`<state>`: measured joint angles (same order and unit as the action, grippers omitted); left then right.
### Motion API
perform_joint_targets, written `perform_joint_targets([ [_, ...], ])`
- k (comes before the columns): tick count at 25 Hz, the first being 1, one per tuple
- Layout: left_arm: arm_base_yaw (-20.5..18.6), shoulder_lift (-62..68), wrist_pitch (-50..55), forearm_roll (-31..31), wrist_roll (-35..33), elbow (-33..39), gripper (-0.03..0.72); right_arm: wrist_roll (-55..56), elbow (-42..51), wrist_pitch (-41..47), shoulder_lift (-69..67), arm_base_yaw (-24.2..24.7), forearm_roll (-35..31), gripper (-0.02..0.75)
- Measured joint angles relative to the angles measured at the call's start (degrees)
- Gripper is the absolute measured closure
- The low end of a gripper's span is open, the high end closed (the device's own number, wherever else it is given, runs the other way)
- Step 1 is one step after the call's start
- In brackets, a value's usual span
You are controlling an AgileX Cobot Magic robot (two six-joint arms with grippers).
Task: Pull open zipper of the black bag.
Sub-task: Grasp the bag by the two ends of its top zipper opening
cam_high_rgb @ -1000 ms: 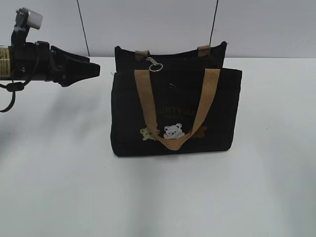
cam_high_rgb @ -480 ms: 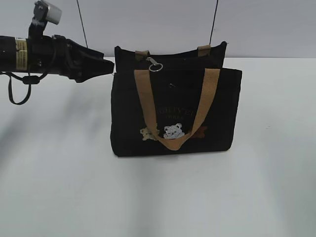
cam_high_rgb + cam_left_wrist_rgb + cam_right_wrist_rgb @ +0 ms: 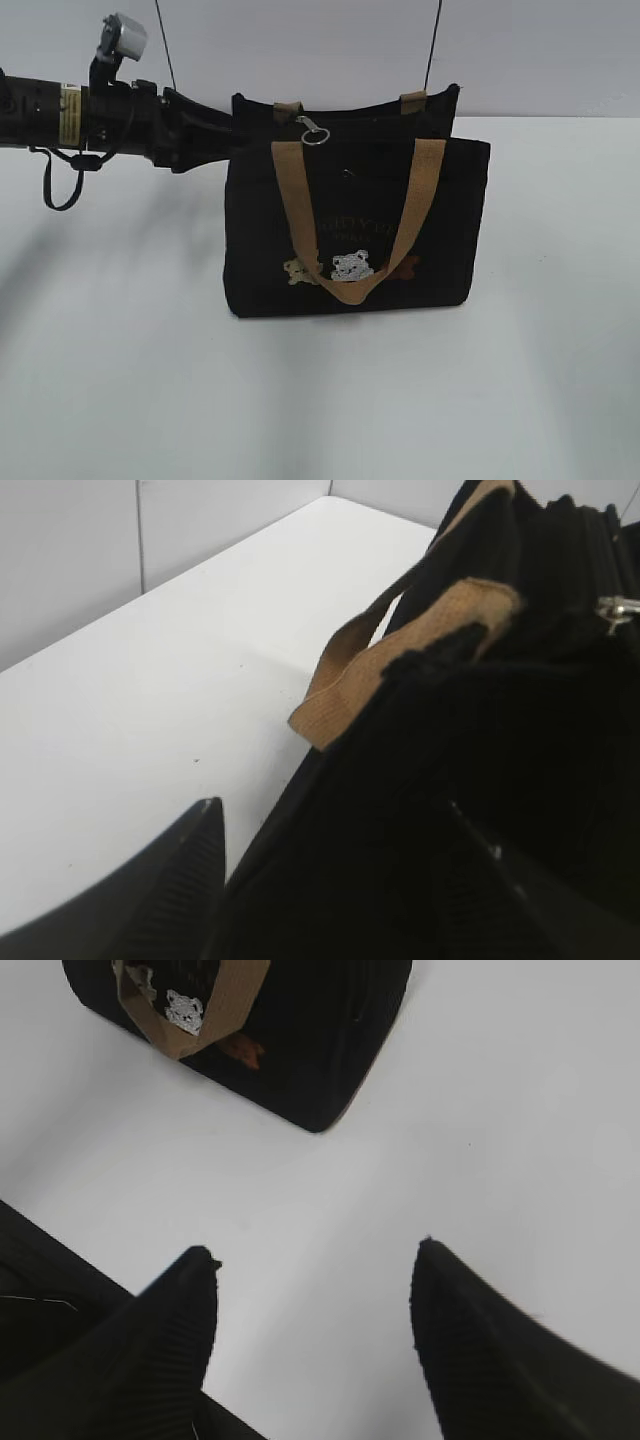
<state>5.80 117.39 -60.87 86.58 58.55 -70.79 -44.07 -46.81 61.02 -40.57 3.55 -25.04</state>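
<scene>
Jaws of left gripper (image 3: pixel 340 850) held apart, straddling upper left corner of black bag (image 3: pixel 355 225); nothing clamped. Jaws of right gripper (image 3: pixel 315 1290) also spread, empty, hung over bare table (image 3: pixel 120 380), off the bag's lower corner. Zipper (image 3: pixel 385 118) lies closed along top seam, silver pull (image 3: pixel 313 132) near its left end. Bag stands upright mid-table. Since earlier frames, left arm is seen advanced rightward from well clear of bag to its edge; bag unmoved. Approach judged nearly done; pull not yet grasped.

Soft even light, faint shadows, black fabric detail lost in darkness.
</scene>
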Motion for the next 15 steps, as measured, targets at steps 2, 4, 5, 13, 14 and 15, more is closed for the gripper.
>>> perform_joint_targets([
  [2,0.02,0.95,-2.37,0.03,0.00,-1.02,0.198,-1.08,0.00,-0.20,-0.09,0.00,-0.83,0.272],
  [4,0.07,1.02,-4.20,0.11,0.00,-1.69,0.198,-2.23,0.00,-0.27,-0.09,0.00,-1.36,0.272],
  [5,0.07,1.02,-5.00,0.11,0.00,-2.22,0.198,-2.86,0.00,-0.34,-0.09,0.00,-1.63,0.272],
  [13,1.51,1.02,-6.91,0.28,0.00,-3.33,0.198,-5.28,-0.02,-3.00,-0.68,0.00,-3.65,0.272],
  [14,1.70,1.02,-6.71,0.34,0.00,-3.33,0.198,-5.51,-0.07,-3.17,-0.87,0.00,-3.81,0.272],
  [15,1.76,1.02,-6.53,0.33,0.00,-3.33,0.198,-5.62,-0.07,-3.20,-1.11,0.00,-4.03,0.272],
])
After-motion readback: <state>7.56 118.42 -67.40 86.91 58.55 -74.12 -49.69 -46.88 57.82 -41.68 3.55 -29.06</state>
